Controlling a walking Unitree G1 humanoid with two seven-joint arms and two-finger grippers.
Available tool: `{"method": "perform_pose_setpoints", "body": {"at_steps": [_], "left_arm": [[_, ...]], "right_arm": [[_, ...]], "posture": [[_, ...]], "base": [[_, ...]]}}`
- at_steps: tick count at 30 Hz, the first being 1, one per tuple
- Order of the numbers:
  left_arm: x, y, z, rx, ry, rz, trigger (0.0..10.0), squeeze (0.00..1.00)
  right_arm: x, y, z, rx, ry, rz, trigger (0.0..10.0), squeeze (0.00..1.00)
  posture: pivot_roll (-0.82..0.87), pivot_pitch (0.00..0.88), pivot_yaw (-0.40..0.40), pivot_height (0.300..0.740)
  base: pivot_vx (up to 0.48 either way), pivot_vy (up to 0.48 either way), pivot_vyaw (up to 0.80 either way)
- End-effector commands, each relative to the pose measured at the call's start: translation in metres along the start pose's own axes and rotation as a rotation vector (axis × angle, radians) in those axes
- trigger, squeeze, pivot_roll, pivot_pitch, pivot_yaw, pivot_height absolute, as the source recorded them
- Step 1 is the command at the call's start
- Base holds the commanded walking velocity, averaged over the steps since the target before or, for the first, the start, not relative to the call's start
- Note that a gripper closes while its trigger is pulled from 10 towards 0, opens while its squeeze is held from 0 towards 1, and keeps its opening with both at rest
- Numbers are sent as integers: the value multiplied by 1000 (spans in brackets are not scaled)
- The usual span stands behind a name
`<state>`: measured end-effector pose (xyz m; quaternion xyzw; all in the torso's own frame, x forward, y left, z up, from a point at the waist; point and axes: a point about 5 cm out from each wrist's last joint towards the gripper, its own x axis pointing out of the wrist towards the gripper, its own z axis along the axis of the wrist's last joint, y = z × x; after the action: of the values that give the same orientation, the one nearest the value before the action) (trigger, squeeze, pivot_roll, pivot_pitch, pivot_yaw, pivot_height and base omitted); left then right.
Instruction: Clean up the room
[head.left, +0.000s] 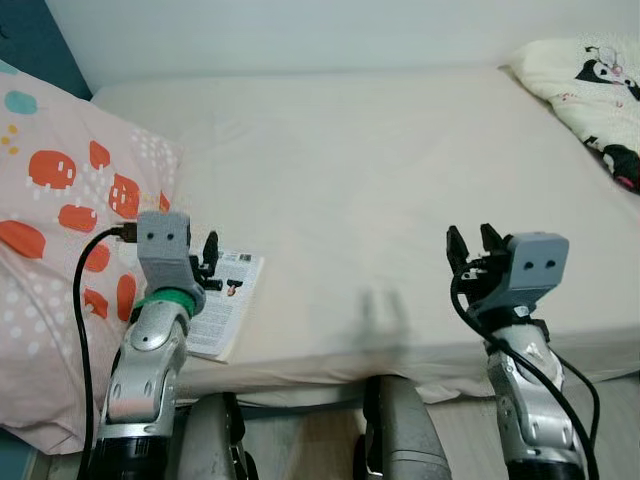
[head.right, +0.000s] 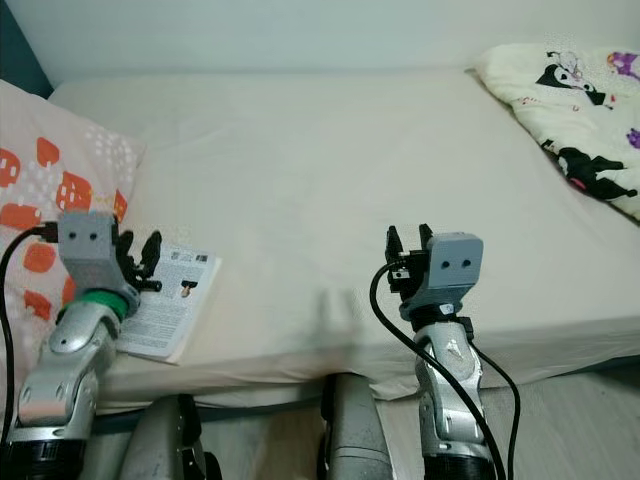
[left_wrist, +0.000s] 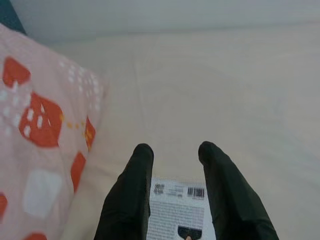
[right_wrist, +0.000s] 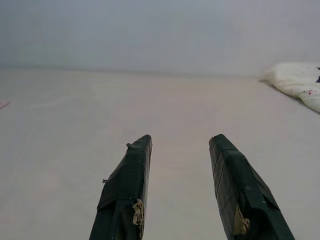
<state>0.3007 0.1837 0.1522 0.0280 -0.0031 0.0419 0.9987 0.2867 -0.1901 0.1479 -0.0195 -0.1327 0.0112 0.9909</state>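
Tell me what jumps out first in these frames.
A white booklet with printed text and a barcode lies near the front edge of the cream bed, beside the pink pillow with red patches. The left pincer hangs open over it. The right pincer, also open, hangs above bare sheet; a cartoon-print pillow lies far right.

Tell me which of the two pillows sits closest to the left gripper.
The pink pillow with orange patches, right beside the left gripper; the cartoon-print pillow lies at the far right corner.
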Motion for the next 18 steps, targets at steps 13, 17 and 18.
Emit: {"method": "perform_pose_setpoints", "body": {"at_steps": [13,17,18], "left_arm": [[3,-5,-2,36,-43,-33,10000,0],[3,-4,-1,43,-45,-45,10000,0],[3,-4,-1,43,-45,-45,10000,0]], "right_arm": [[-2,-2,-8,-20,20,0,10000,0],[-3,-1,-11,-11,34,-9,10000,0],[-3,-1,-11,-11,34,-9,10000,0]], "posture": [[-138,0,20,679],[-135,0,26,696],[-135,0,26,696]], "base": [[0,0,0],[0,0,0],[0,0,0]]}}
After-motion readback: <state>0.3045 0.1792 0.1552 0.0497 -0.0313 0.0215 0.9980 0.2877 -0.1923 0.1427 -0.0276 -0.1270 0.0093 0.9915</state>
